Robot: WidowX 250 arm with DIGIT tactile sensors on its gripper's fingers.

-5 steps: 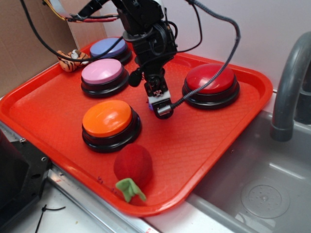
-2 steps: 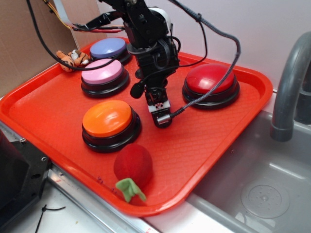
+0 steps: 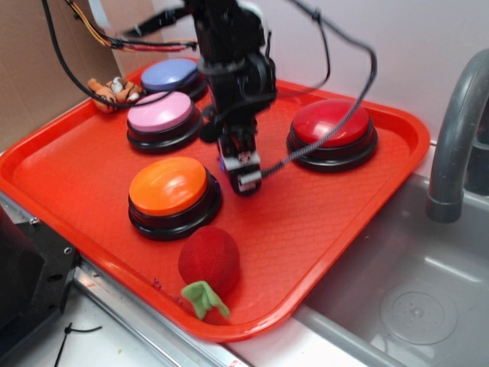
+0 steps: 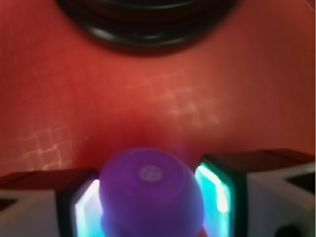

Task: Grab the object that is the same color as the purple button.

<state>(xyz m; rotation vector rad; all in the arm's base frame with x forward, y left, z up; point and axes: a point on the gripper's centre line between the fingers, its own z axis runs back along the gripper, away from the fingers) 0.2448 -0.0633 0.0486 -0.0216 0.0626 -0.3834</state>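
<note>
The object (image 4: pixel 150 190), a small violet-purple toy, sits between my gripper's lit pads (image 4: pixel 213 190) and fills the gap. From outside, my gripper (image 3: pixel 241 174) points down over the red tray (image 3: pixel 321 214), between the orange and red buttons, with a sliver of the purple object (image 3: pixel 224 163) showing at its left finger. The gripper is shut on it. The purple button (image 3: pixel 170 74), a bluish-lavender dome on a black base, stands at the tray's far left corner, behind the arm.
A pink button (image 3: pixel 159 112), orange button (image 3: pixel 168 186) and red button (image 3: pixel 330 122) surround the gripper. A red fuzzy ball (image 3: pixel 209 260) with a green leaf lies near the tray's front edge. A tiger toy (image 3: pixel 111 89) rests at the back left. Sink (image 3: pixel 412 298) and faucet (image 3: pixel 454 130) lie right.
The gripper, open before, has closed on the purple object and shifted slightly left toward the orange button. The arm is motion-blurred now.
</note>
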